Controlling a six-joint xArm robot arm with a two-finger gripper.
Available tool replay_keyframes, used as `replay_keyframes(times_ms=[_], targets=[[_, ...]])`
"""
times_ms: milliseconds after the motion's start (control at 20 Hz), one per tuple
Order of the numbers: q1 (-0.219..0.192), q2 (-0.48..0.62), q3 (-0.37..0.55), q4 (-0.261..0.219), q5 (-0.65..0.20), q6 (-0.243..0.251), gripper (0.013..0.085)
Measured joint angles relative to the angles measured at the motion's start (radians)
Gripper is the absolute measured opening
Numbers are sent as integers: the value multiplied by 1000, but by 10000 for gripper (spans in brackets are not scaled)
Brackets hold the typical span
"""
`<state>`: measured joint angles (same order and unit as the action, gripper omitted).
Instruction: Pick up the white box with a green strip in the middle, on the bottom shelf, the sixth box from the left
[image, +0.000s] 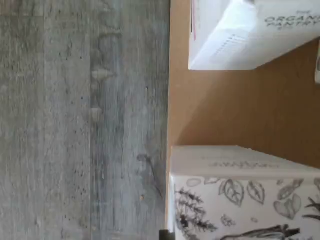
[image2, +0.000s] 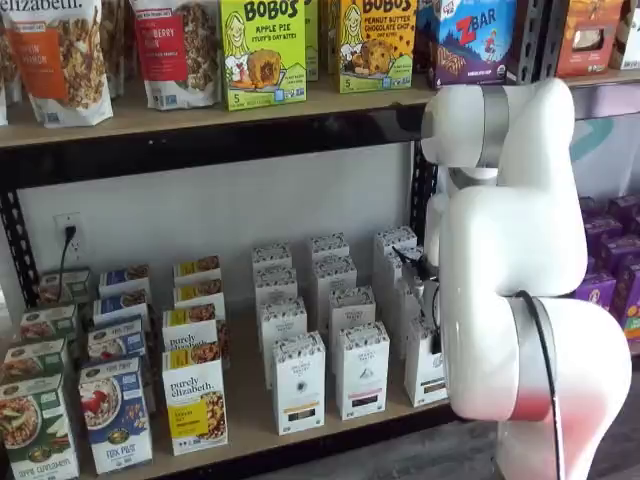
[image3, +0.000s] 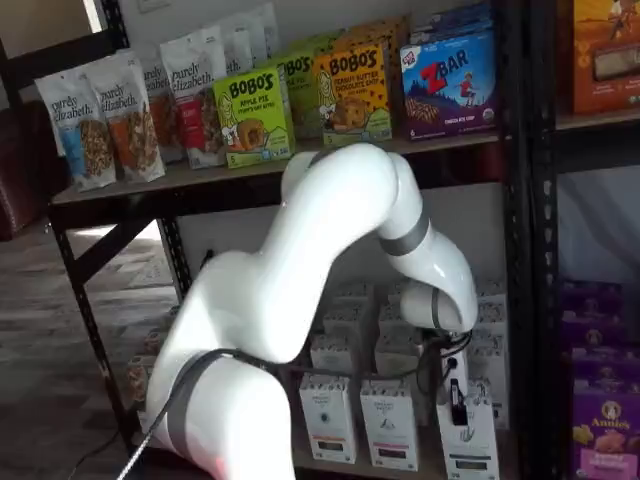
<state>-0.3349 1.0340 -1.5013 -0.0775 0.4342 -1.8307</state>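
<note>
Fingers (image3: 456, 400) closed on the white box (image3: 468, 440), a tall narrow carton with speckled top band.

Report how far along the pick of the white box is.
Done: the arm has reached the bottom shelf and the gripper sits at the top of the white box. In hand: the fingers appear shut on it. Left: lifting it; it looks to be standing on the shelf.

The bottom shelf (image2: 250, 415), a tan board, carries rows of upright boxes (image2: 298, 382).
</note>
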Motion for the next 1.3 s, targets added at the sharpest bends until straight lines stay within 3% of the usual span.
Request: replay_keyframes(times_ms=[550,900,1150,1300], targets=[[13,-164,262,-130,-96,137,530],[19,-283,422,-154,-142,167,530],[23,-381,531,-219,-144,235,530],[30,-458,605,-212,-133,235,530]])
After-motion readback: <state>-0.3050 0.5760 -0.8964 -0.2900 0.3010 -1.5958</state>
